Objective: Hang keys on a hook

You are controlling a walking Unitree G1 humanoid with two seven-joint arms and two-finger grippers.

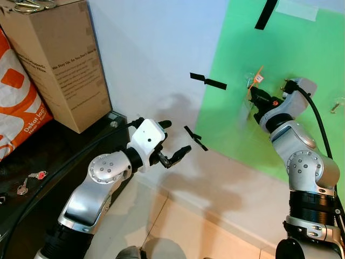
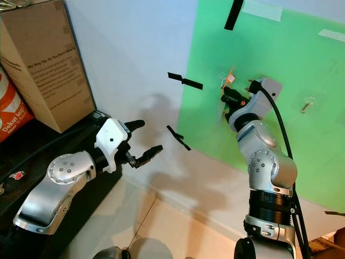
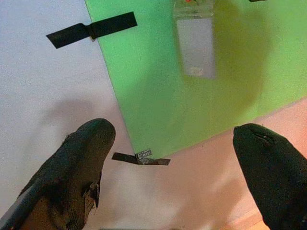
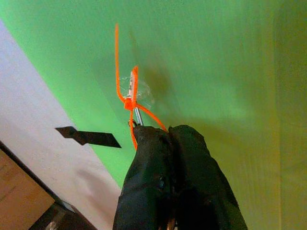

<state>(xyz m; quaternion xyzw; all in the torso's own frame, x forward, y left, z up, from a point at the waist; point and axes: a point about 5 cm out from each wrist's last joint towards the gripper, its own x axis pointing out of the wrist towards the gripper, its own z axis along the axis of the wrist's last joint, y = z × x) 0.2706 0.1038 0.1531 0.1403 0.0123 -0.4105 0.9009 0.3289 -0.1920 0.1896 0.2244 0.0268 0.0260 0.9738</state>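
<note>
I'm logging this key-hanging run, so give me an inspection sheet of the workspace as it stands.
Surface: green sheet taped to the white wall.
Job's things: clear hook on the sheet, orange loop draped at it; the key itself hidden behind the fingers.
Clutter: two keys on the dark shelf; cardboard box; orange bag.
Grippers: right gripper shut on the orange loop, at the hook; left gripper open, in mid-air.
Cables: black cable along the right arm.
Surroundings: second hook; tiled floor.
</note>
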